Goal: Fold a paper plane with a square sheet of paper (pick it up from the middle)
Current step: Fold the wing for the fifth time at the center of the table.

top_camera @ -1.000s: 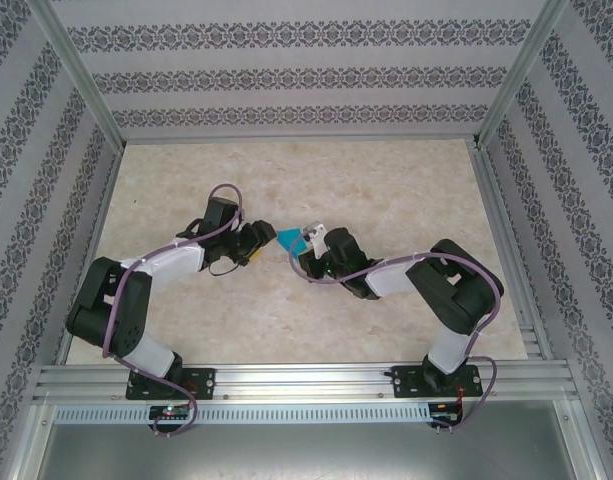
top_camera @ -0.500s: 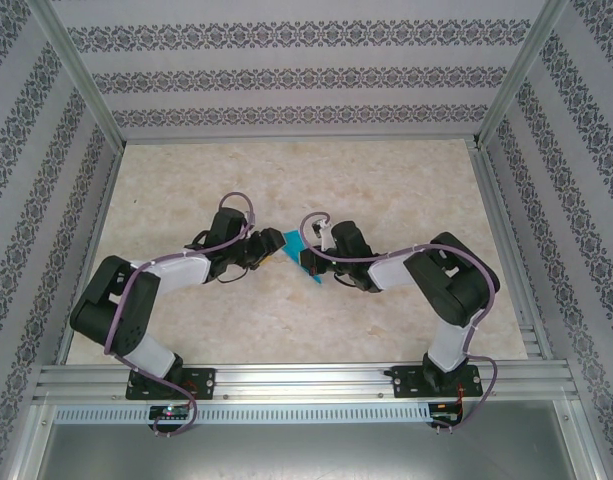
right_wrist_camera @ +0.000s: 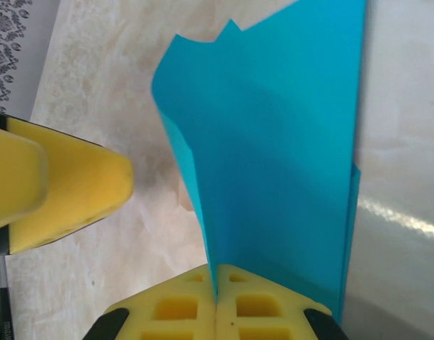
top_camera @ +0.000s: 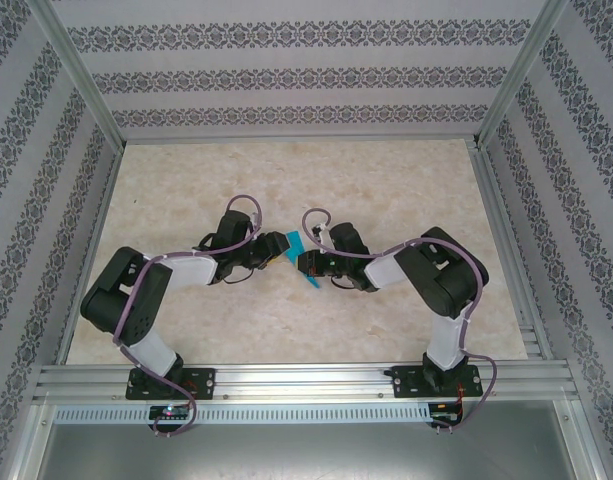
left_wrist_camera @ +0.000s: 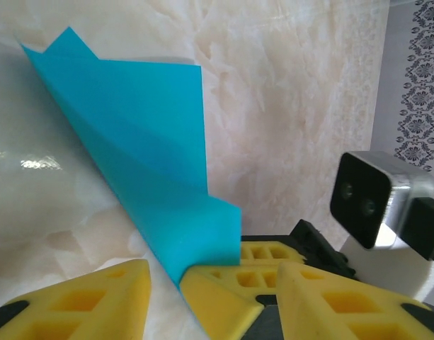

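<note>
paper: folded sheet of paper (right_wrist_camera: 273, 142) stands up off the marbled desk (top_camera: 386, 180) near its centre | right pincer (right_wrist_camera: 217, 306): pressed together on the sheet's lower edge, at its 4 o'clock | left pincer (top_camera: 277, 247): spread, at the sheet's 9 o'clock, yellow fingers (left_wrist_camera: 82, 301) astride the right pincer's tips | around: patterned walls (top_camera: 286, 70) at 9, 12 and 3 o'clock

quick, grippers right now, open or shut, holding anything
left gripper: open, holding nothing
right gripper: closed on the thin cyan-blue folded paper sheet
</note>
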Controlling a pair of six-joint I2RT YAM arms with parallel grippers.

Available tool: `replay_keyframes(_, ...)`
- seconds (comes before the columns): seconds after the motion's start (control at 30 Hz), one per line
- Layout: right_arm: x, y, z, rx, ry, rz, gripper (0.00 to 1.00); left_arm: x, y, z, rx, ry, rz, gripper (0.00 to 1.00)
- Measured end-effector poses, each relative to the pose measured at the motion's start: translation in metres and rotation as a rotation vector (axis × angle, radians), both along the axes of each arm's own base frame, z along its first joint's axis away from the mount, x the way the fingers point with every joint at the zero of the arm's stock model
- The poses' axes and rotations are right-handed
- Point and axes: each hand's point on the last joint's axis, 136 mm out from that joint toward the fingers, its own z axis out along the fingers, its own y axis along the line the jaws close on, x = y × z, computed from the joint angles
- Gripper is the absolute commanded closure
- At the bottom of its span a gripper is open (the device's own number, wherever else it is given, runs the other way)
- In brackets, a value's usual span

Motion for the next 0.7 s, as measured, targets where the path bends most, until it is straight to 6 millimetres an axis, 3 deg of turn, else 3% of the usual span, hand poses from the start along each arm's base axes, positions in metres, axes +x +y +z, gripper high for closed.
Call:
replay_keyframes(0.37, 0.010, -0.003, 0.006, 0.062, 0.036, -0.051, 1.00, 0.001, -0.005, -0.013, -0.003, 0.010, -0.014, 0.57)
replay_keyframes(0.7, 0.011, -0.009, -0.001, 0.095, 0.092, -0.103, 1.00, 0.002, -0.008, -0.019, -0.013, 0.008, -0.025, 0.61)
